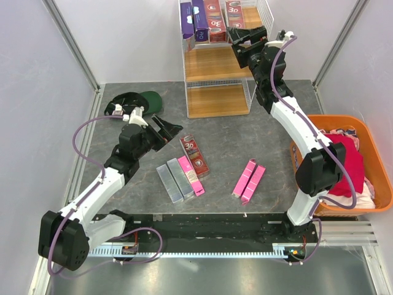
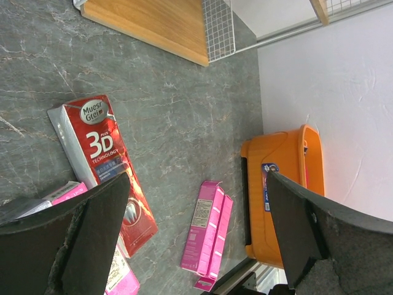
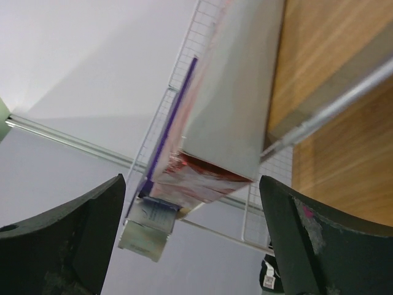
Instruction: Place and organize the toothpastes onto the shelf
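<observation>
Cardboard stock, long slim cartons. Six toothpastes lie flat on the grey stone-patterned desk (image 1: pixel 270 129), between its middle and the near edge. There is one dark red carton with white "3D" print (image 1: pixel 194 155). Just beside it, toward the near edge, a bright pink carton (image 1: pixel 191 176) and two silver-grey cartons (image 1: pixel 174 180) lie side by side. A pair of bright pink cartons (image 1: pixel 249 180) lies apart from these, nearer the right edge, the two touching along their length.

At mid far edge stands the tall white wire-frame shelf with light-brown wooden boards (image 1: pixel 215 64). Its top board carries purple cartons (image 1: pixel 195 21) and dark red cartons (image 1: pixel 216 27) in a row.

Right end effector (image 1: pixel 241 37) is up at that top board, fingers spread, gripping nothing. Its wrist view shows a red-and-silver carton (image 3: pixel 227 110) ahead, touched by neither finger.

Left end effector (image 1: pixel 164 132) hovers toward the left edge, fingers spread and empty.

Handling, by judgement:
- The cartons look light and stiff but crushable, with glossy faces that may slip.
- Pinch across the narrow width near mid-length, with modest force.
- The dark red carton has free long sides toward its far end, so it is the easiest take.
- The packed cartons leave no finger gap.
</observation>
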You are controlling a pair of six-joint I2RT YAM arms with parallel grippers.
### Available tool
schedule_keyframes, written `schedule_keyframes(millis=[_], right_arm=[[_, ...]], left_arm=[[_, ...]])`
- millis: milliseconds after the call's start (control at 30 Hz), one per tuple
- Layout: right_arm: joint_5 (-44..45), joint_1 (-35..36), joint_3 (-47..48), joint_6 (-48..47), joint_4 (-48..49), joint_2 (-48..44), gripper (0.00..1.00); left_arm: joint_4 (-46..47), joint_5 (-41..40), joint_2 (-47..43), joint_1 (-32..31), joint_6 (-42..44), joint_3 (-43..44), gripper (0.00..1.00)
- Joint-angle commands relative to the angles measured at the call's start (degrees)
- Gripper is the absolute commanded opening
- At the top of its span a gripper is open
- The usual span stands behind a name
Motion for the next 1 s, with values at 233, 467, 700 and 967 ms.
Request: schedule_keyframes(millis=[233, 467, 700, 967], right_arm=[[-3.7, -1.9, -8.3, -2.8, 1.9, -6.7, 0.98], [-3.7, -2.2, -17.1, -5.7, 4.7, -14.6, 0.98], [-9.1, -2.1, -23.5, -11.9, 0.3, -20.1, 0.98], [-11.0, -0.1, -31.3, -21.4, -8.6, -23.4, 0.98]], left_arm=[[1.0, 1.4, 1.5, 0.4, 2.7, 2.7, 0.99], [0.8, 1.5, 2.2, 0.6, 3.3, 2.8, 1.00], [0.4, 2.0, 5.0, 0.9, 4.4, 3.6, 1.00], [-1.7, 1.5, 9.8, 1.1, 7.2, 5.9, 1.00]])
